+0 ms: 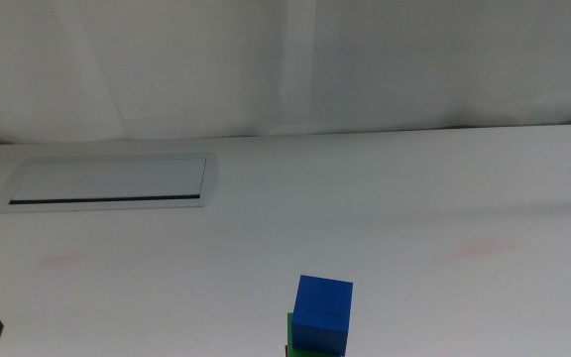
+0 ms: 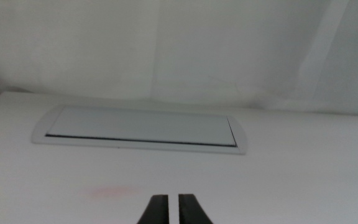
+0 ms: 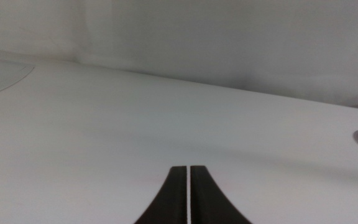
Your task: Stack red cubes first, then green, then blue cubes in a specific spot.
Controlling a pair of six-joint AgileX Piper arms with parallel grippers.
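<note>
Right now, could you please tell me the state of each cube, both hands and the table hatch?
blue cube: upright, resting on the green cube, free of both hands.
green cube: under the blue cube, mostly hidden.
red cube: not visible.
left hand: shut, empty, above bare table.
right hand: shut, empty, above bare table.
hatch: lid closed, flush.

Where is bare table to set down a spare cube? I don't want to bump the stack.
Bare: the wide stretch between the cable hatch and the blue cube, and all the table right of the stack. Tight only at the near edge, where blue sits on the green cube.
</note>
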